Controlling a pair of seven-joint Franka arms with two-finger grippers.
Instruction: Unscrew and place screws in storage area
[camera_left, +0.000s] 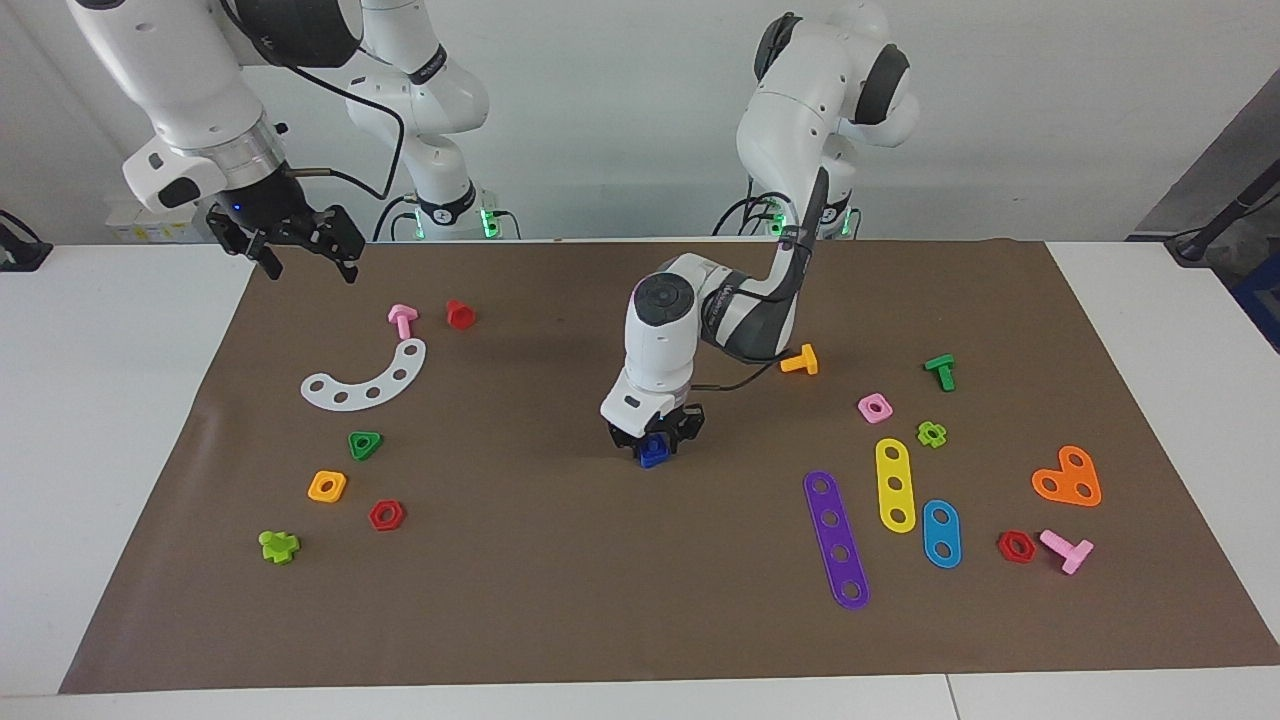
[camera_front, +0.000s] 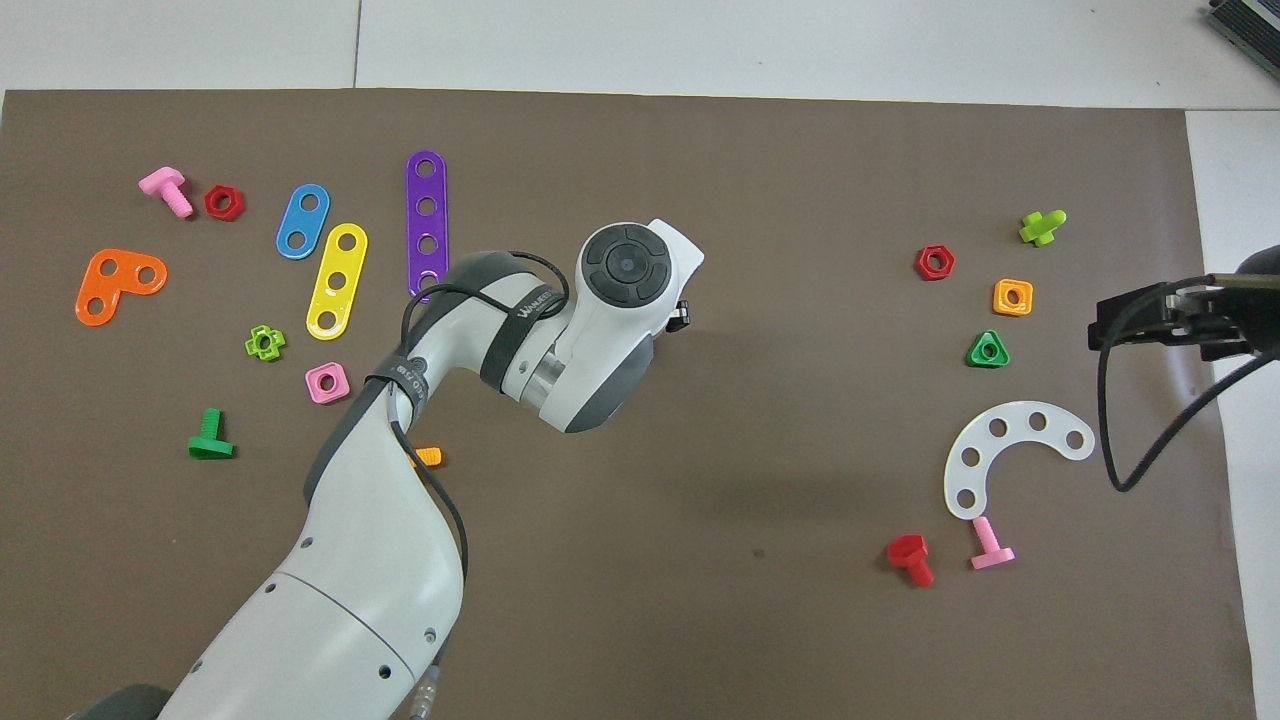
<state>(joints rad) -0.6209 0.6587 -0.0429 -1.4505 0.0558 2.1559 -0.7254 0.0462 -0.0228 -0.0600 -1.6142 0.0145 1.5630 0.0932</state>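
Note:
A small dark-blue screw (camera_left: 653, 453) stands on the brown mat near its middle; I cannot tell it apart from any blue block under it. My left gripper (camera_left: 655, 438) is down on it, fingers still closing around its upper part. In the overhead view the left wrist (camera_front: 622, 268) hides the piece. The storage area (camera_left: 290, 440) is bare mat toward the right arm's end, around a white curved strip (camera_left: 367, 377), a green triangular nut (camera_left: 365, 444), an orange square nut (camera_left: 327, 486) and a red hexagonal nut (camera_left: 386, 515). My right gripper (camera_left: 305, 262) waits open above that end's mat edge.
Toward the left arm's end lie a purple strip (camera_left: 836, 540), a yellow strip (camera_left: 894, 484), a blue strip (camera_left: 941, 533), an orange heart plate (camera_left: 1068, 478), an orange bolt (camera_left: 800, 360) and a green bolt (camera_left: 940, 370). A pink bolt (camera_left: 402, 319) and a red bolt (camera_left: 460, 314) lie by the white strip.

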